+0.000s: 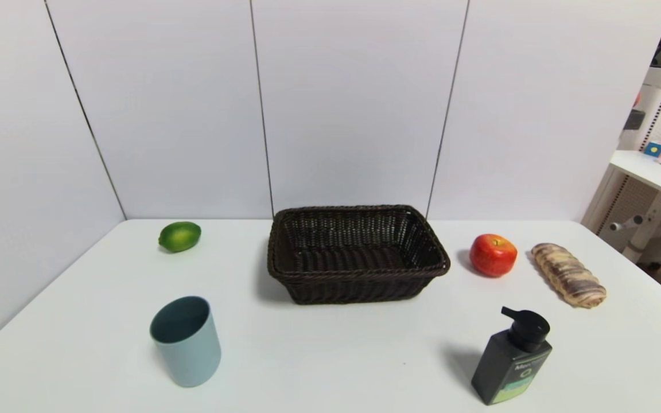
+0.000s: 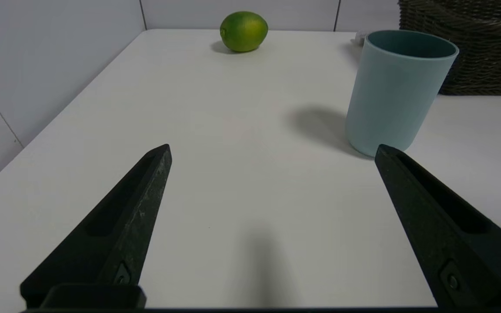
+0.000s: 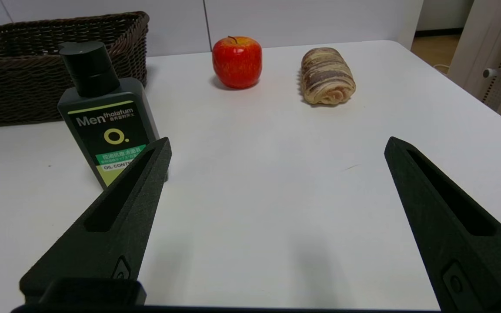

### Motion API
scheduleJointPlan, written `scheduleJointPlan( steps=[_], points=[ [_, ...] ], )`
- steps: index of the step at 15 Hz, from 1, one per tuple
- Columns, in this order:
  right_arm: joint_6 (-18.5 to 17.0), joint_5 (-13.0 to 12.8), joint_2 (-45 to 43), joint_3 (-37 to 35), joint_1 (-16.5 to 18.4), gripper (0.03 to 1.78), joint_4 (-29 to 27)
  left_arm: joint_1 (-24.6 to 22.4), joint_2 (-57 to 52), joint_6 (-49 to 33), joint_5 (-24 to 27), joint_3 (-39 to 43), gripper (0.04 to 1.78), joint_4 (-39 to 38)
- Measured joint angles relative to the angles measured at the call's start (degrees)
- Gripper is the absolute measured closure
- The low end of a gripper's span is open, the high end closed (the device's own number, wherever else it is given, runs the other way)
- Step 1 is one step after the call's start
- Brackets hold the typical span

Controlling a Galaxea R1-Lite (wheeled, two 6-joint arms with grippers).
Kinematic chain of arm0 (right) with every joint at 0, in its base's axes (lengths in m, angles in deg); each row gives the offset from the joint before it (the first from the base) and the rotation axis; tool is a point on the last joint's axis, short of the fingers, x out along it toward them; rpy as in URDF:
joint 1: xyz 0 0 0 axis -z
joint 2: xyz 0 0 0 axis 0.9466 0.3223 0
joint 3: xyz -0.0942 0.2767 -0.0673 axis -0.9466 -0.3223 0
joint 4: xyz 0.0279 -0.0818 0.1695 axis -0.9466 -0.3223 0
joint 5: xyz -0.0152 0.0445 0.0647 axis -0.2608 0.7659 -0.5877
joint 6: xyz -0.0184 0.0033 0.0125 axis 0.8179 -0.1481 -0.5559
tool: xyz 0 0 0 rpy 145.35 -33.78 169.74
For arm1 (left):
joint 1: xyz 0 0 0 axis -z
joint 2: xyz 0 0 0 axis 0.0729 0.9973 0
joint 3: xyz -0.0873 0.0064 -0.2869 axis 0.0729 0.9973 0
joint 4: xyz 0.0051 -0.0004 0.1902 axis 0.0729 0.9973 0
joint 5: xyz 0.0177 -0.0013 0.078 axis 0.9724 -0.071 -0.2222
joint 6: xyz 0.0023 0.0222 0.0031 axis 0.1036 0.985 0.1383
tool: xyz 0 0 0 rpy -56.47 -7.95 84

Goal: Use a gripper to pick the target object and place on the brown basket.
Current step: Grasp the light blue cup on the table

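The cup [image 1: 186, 341] stands upright near the front left corner of the surface [image 1: 330, 355], well apart from the basket [image 1: 357, 254] at the middle of the back edge. The left pincer [image 2: 272, 150] hovers low near the cup, spread wide and holding nothing. The right pincer [image 3: 276, 145], equally wide and bare, hovers by the bottle [image 1: 512, 357] near the front right corner.

Only readable txt is on the black pump bottle [image 3: 109, 126]: brand "Mentholatum" in white, w/ a yellow-green "O." below. Green band lower down has small script I can't read; under it "OIL CONT…", rest hidden by a gripper finger.
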Motion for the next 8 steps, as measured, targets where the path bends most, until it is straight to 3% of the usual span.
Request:
scheduleJointPlan(
  steps=[4,8],
  points=[
    [0.0,0.0,0.0,0.0,0.0,0.12,0.0,0.6,9.8,0.2,0.0,-5.6,0.13,-0.2],
    [0.0,0.0,0.0,0.0,0.0,0.12,0.0,3.0,24.3,1.9,0.2,-21.3,0.13,-0.2]
  ],
)
